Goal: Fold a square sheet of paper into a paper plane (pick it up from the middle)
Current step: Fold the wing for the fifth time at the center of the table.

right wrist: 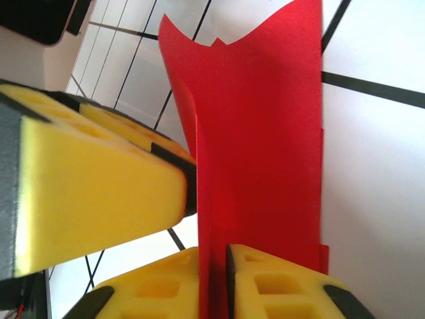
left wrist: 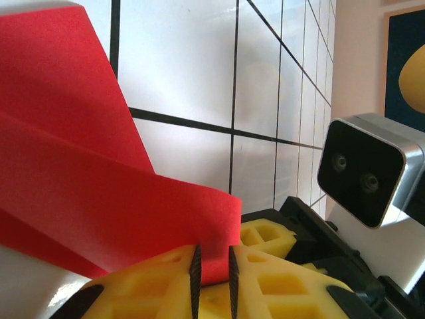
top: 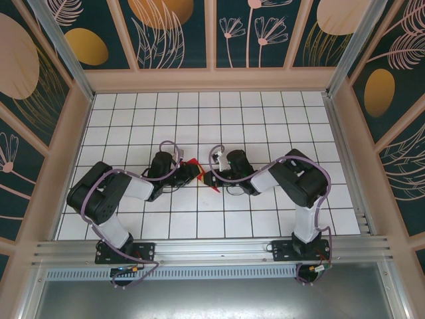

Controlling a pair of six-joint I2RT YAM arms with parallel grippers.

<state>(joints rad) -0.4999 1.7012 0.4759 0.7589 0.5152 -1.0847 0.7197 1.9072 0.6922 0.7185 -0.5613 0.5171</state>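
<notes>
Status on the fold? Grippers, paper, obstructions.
Left gripper jaws pinched on the red paper. Right gripper jaws opening around the same sheet. Paper creased, standing between them. Grippers nose to nose, tight quarters.

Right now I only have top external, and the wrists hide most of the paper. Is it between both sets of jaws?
Observer: On the left, yes. In the left wrist view the red paper curls down into the left gripper, its edge between the jaws.
Operator: And the right?
Observer: In the right wrist view it stands on edge in the right gripper, creased lengthwise. I cannot tell whether it is pinched or loose.
Operator: Folds lined up?
Observer: Not quite. The far edge shows a small notch where the layers meet.
</notes>
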